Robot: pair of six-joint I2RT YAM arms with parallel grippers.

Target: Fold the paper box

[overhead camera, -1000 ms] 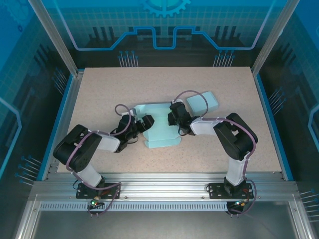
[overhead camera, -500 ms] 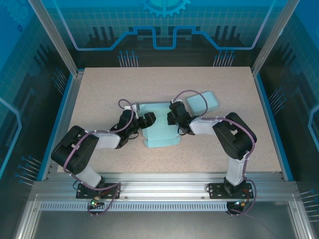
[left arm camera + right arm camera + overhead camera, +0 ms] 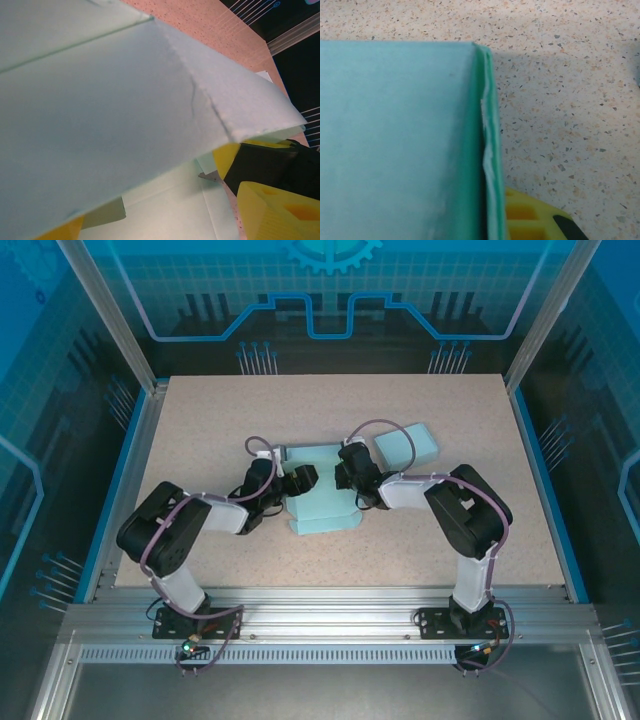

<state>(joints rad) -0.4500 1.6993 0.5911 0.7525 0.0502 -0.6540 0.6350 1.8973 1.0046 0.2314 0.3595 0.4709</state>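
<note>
Top external: plain teal paper box (image 3: 325,506)

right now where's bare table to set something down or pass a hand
Free: the far strip of table behind both boxes, the right side past the right arm, and the near strip in front of the paper box. Crowded: the centre, where the left gripper and right gripper flank it, with the folded box beyond.

Top view: the fingertips of the left gripper (image 3: 300,479) and right gripper (image 3: 346,476) are too small to resolve against the paper box (image 3: 322,498). Left wrist view: a blurred box panel (image 3: 110,110), cut by the top and left edges, hides most of one yellow finger (image 3: 57,234). Right wrist view: the box wall (image 3: 487,150) and a yellow fingertip (image 3: 525,216) run off the bottom edge.
</note>
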